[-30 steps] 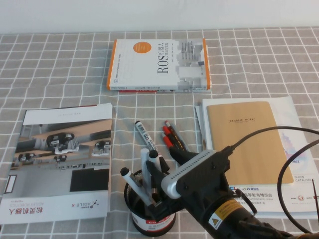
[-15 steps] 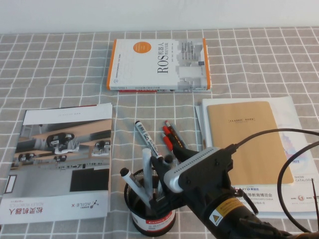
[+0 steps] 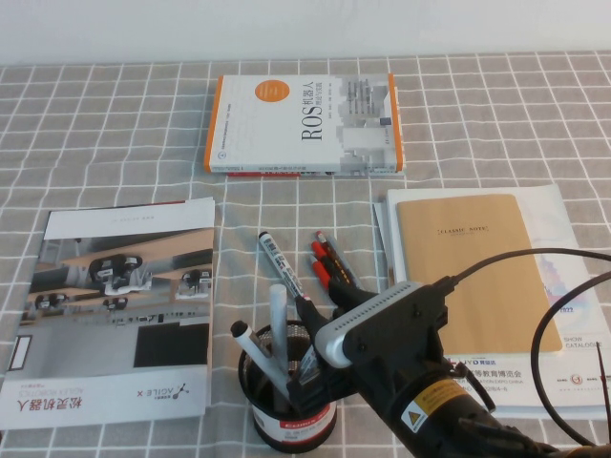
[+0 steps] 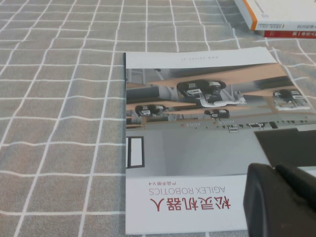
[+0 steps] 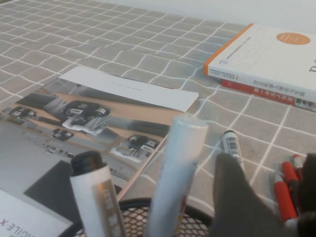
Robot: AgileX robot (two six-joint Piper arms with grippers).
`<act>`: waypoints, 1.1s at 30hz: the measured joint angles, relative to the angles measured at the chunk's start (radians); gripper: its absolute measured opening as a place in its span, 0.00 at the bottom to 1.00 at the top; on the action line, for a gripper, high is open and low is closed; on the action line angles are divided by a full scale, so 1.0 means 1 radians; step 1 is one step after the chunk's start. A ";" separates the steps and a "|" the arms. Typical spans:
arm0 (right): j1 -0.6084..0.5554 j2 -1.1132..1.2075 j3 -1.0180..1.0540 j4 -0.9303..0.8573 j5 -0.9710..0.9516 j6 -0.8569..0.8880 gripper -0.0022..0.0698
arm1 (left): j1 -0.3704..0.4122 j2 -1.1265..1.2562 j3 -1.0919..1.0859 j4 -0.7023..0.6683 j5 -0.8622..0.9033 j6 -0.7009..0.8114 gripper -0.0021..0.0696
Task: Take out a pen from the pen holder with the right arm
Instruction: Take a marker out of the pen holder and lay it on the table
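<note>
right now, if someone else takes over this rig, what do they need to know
Right gripper: open, down at the right side of the pen holder. It holds nothing; the wrist view shows no pen between its fingers.
Left gripper: looks shut, parked over the brochure, not part of the job.
Pens: the white pen and the black-capped marker stand in the holder, the white one just beside the right gripper. A loose marker and red pens lie on the cloth beyond.
Done: approach to the holder.
Left: grip a pen and lift it out.

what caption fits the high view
right gripper at the pen holder; left gripper out of frame, over the brochure
</note>
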 joint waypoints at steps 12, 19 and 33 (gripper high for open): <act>0.000 0.000 0.000 -0.026 0.000 0.000 0.29 | 0.000 0.000 0.000 0.000 0.000 0.000 0.02; 0.001 0.000 -0.002 -0.054 -0.008 0.010 0.18 | 0.000 0.000 0.000 0.000 0.000 0.000 0.02; 0.001 -0.114 -0.002 -0.050 0.083 0.006 0.13 | 0.000 0.000 0.000 0.000 0.000 0.000 0.02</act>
